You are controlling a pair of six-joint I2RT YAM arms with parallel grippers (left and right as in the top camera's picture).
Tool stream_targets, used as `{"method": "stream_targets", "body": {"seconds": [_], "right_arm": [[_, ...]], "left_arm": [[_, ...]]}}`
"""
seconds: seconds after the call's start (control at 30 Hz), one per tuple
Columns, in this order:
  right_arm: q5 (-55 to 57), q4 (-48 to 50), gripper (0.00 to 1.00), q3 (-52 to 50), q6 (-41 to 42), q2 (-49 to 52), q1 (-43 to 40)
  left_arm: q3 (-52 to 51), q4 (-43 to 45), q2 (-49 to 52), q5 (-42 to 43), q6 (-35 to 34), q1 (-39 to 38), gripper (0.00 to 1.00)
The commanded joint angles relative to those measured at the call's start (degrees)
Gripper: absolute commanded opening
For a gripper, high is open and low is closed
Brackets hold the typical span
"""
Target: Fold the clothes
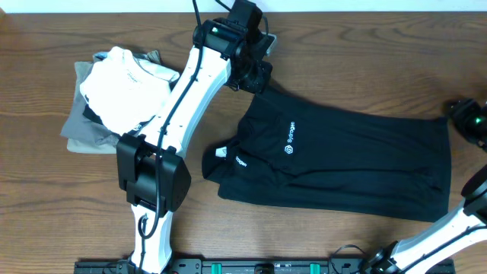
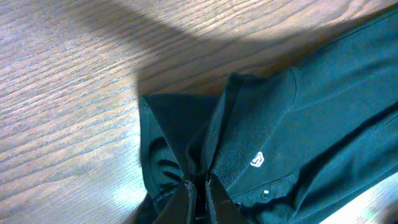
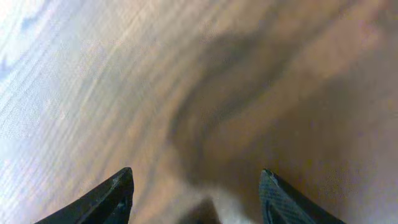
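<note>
Locate the black polo shirt (image 1: 342, 160) on the wooden table (image 1: 46, 198), right of centre, spread roughly flat with the collar (image 1: 228, 156) to the left and the hem (image 1: 445, 167) to the right. Note the left gripper (image 2: 199, 190) at the far left corner of the garment, fingers closed together on a puckered bunch of knit, apparently at the far sleeve or shoulder, just beside the chest logo (image 2: 257, 160). Note the right gripper (image 3: 196, 174) beyond the hem at the right edge, fingers spread apart over bare wood, holding nothing. Treat the fabric as light, soft and limp: expect no stiffness, sagging between grip points, and dragging rather than sliding on the wood grain. Expect low risk of damage, but likely bunching under a single pinch. Take hold at edges and corners only, such as the sleeve seam, shoulder or hem corner, pinching through all layers. Avoid gripping mid-panel. Keep clear of the white folded garment (image 1: 122, 84) stacked at the far left.
</note>
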Motion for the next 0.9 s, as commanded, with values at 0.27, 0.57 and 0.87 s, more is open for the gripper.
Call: {"method": "stream_targets", "body": {"seconds": [0.27, 0.57, 0.87], "right_arm": [[-3.58, -10.36, 0.46, 0.48, -6.32, 4.59, 2.19], [9.40, -18.56, 0.57, 0.52, -12.31, 2.03, 1.38], [13.40, -21.79, 0.50, 0.74, -12.33, -4.39, -0.48]], "left_arm": [[0.11, 0.09, 0.17, -0.76, 1.01, 0.22, 0.06], [0.11, 0.72, 0.17, -0.76, 1.03, 0.22, 0.06], [0.11, 1.38, 0.17, -0.74, 1.03, 0.22, 0.06]]}}
